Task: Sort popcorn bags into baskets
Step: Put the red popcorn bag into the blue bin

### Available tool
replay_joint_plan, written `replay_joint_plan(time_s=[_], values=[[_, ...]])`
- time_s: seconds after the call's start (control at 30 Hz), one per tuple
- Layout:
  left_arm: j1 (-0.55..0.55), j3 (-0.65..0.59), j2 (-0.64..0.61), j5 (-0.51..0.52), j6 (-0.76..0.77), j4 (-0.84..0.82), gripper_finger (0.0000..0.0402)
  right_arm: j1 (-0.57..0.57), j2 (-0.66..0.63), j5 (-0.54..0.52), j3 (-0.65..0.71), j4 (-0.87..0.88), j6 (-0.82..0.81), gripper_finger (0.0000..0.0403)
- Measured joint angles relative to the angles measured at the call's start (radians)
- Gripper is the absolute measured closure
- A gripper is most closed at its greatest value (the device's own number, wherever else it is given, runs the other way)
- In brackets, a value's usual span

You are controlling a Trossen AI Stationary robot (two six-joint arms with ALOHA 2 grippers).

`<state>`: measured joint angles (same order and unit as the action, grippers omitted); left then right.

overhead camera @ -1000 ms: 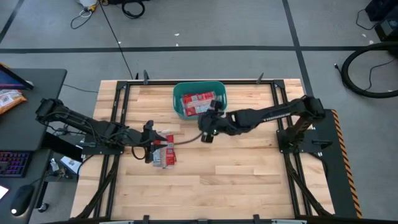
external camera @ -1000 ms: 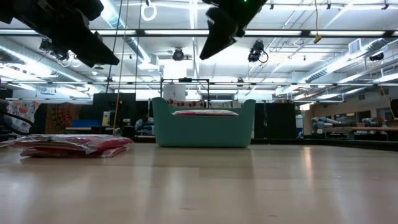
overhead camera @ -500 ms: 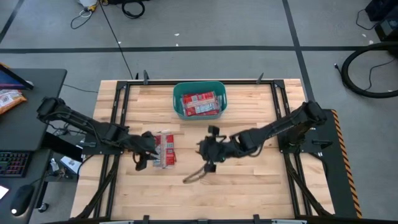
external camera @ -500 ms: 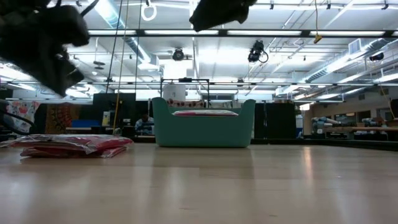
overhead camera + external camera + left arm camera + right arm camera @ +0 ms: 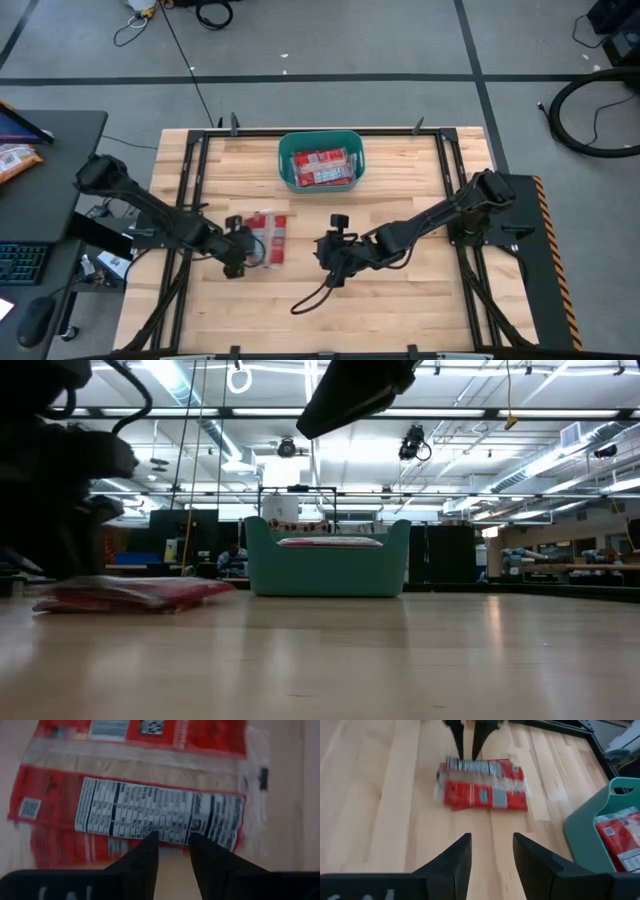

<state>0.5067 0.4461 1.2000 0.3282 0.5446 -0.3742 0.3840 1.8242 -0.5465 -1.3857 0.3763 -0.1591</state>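
Popcorn bags (image 5: pixel 266 238) wait right at the tips of our left gripper (image 5: pixel 236 258), in a small red pile on the wooden table (image 5: pixel 400 310). In the left wrist view our two dark fingers (image 5: pixel 145 857) stand a little apart, with a gap between them, and they point at the edge of the top bag (image 5: pixel 155 815). They hold nothing yet. We cannot tell from that view whether the tips touch the bag or hang just over it.

Our right gripper (image 5: pixel 333 258) is near the middle of the table, well apart from the pile. Its fingers (image 5: pixel 455 865) are spread too, and they are empty. It faces the pile (image 5: pixel 481 785).

Farther off, past both grippers, sits the teal tub (image 5: pixel 287 172). Some red bags (image 5: pixel 322 166) already lie inside it, so part of the job looks done. We think the pile by our left gripper is what is left to move.

From above we see into the tub and count a few bags there. The low view shows only the tub's side wall (image 5: pixel 327 568) and a thin red line over its rim, but it lets us see that the pile (image 5: pixel 130 593) is flat and only a few bags high. The left wrist view shows the printed label on the top bag. The right wrist view shows the pile and a corner of the tub (image 5: pixel 590 837) together.
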Motion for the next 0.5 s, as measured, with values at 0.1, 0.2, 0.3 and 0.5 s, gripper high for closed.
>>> replay_joint_plan(time_s=[0.1,0.2,0.3,0.5], values=[[-0.016,0.001,0.093,0.065,-0.1,0.145,0.0285,-0.001,0.007,0.003,0.0,-0.023,0.011,0.0255],[-0.05,0.001,0.206,0.09,-0.204,0.362,0.0285,-0.001,0.021,0.015,0.0,-0.039,0.024,0.0255],[-0.074,0.001,0.302,0.104,-0.29,0.569,0.0285,0.0,0.031,0.019,0.0,-0.031,0.034,0.0255],[-0.078,0.084,0.327,0.075,-0.37,0.524,0.0285,0.001,0.039,-0.01,0.0,-0.008,0.028,0.0255]])
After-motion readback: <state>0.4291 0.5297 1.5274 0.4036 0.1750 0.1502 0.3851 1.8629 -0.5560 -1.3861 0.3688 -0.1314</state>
